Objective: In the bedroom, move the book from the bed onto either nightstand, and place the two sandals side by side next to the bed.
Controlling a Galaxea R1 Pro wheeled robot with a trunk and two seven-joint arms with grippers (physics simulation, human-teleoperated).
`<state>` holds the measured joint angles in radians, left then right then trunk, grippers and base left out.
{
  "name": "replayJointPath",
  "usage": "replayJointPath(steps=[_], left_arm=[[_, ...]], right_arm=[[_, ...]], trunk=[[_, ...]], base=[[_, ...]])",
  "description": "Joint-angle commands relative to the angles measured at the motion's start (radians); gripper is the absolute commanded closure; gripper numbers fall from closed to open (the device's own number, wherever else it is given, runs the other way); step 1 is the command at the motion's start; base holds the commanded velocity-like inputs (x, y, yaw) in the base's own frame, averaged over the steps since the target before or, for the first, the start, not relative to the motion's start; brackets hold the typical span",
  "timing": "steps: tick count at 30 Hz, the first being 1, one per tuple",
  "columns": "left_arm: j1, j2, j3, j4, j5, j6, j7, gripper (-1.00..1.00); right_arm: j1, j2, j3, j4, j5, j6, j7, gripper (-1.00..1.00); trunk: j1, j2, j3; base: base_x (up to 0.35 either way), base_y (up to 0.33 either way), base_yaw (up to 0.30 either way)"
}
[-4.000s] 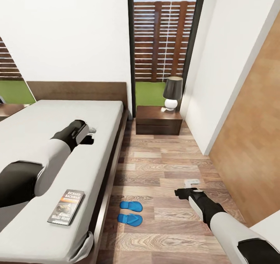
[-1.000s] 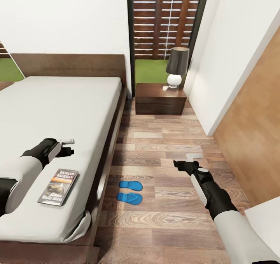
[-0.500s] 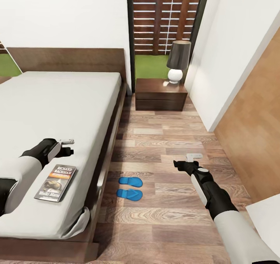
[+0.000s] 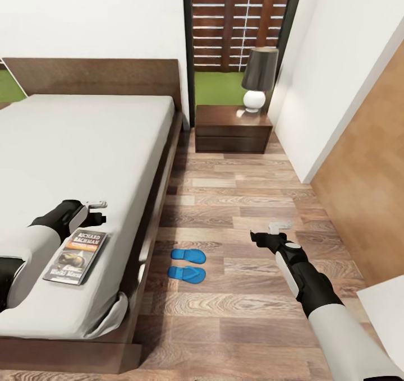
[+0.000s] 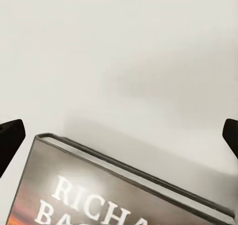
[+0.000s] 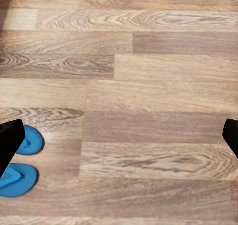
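The book [image 4: 74, 249], a dark paperback with an orange band and white lettering, lies flat on the grey mattress of the bed [image 4: 84, 145] near its foot-end corner. My left gripper [image 4: 97, 212] hovers open just beyond the book's top edge; the left wrist view shows the book [image 5: 124, 195] below the open left gripper [image 5: 119, 138]. Two blue sandals [image 4: 188, 255] [image 4: 187, 274] lie side by side on the floor close to the bed frame, and show again as sandals [image 6: 27, 140] [image 6: 17, 180]. My right gripper [image 4: 269, 232] hangs open over bare floor, right of them.
A dark nightstand [image 4: 224, 137] stands by the headboard, carrying a lamp [image 4: 258, 78] with a dark shade on its right part. A white wall corner [image 4: 314, 162] and a wooden panel [image 4: 370, 201] bound the aisle on the right. Wood-plank floor [image 4: 235, 201] runs between bed and wall.
The whole picture has shifted, so the camera moved. The book now lies closer to my left gripper, nearly under it. Both grippers stay open, and the sandals keep their places.
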<state>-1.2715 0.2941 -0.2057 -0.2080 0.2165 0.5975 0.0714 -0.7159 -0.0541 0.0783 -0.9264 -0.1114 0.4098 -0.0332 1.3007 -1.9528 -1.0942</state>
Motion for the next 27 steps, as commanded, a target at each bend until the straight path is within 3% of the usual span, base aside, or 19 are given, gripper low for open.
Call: replayJointPath(steps=[1, 14, 21, 27], left_arm=[[0.0, 0.0, -0.006, -0.002, 0.011, 0.005, 0.007, -1.0], [0.0, 0.0, -0.006, -0.002, 0.012, 0.005, 0.007, -1.0], [0.0, 0.0, -0.006, -0.002, 0.013, 0.005, 0.007, -1.0], [0.0, 0.0, -0.006, -0.002, 0.013, 0.005, 0.007, -1.0]], right_arm=[[0.0, -0.001, 0.003, -0.001, -0.01, 0.004, -0.004, -1.0], [0.0, 0.0, 0.003, 0.004, -0.01, 0.004, -0.004, -1.0], [0.0, 0.0, 0.003, 0.004, -0.01, 0.004, -0.004, -1.0], [0.0, 0.0, 0.003, 0.003, -0.01, 0.004, -0.004, -1.0]], trunk=[[0.004, -0.008, -0.006], [0.004, -0.008, -0.012], [0.031, -0.057, -0.034], [0.031, -0.057, -0.034]], base=[[0.0, 0.0, 0.0], [0.0, 0.0, 0.0], [0.0, 0.0, 0.0], [0.0, 0.0, 0.0]])
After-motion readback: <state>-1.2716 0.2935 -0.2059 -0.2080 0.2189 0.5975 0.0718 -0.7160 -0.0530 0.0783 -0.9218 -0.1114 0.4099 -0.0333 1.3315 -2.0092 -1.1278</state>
